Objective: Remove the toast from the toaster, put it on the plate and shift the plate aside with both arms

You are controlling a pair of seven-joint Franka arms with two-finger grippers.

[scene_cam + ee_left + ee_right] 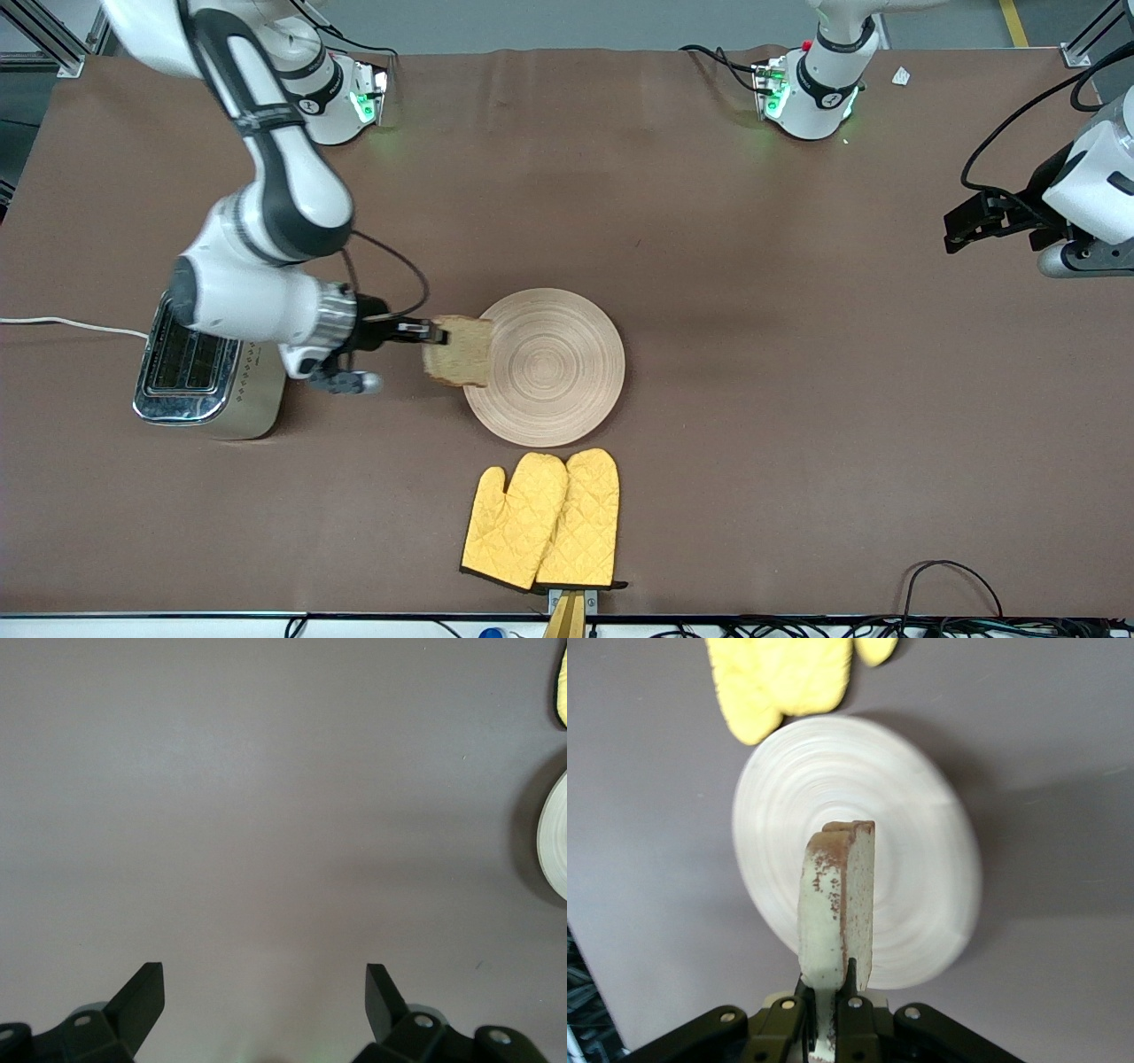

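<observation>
My right gripper [436, 334] is shut on the toast [459, 352], a light brown speckled slice with a darker crust. It holds the slice over the plate's rim at the right arm's end. In the right wrist view the toast [837, 899] stands on edge between the fingers, with the plate [912, 877] below it. The plate [554, 365] is round, pale wood with ring grain, in the middle of the table. My left gripper [264, 992] is open and empty over bare table at the left arm's end; the arm [1085, 199] waits there. The plate's edge [556, 835] shows in the left wrist view.
A silver toaster [205, 381] stands toward the right arm's end, partly under the right arm. A pair of yellow oven mitts [545, 521] lies nearer to the front camera than the plate. Cables run along the table's front edge [939, 580].
</observation>
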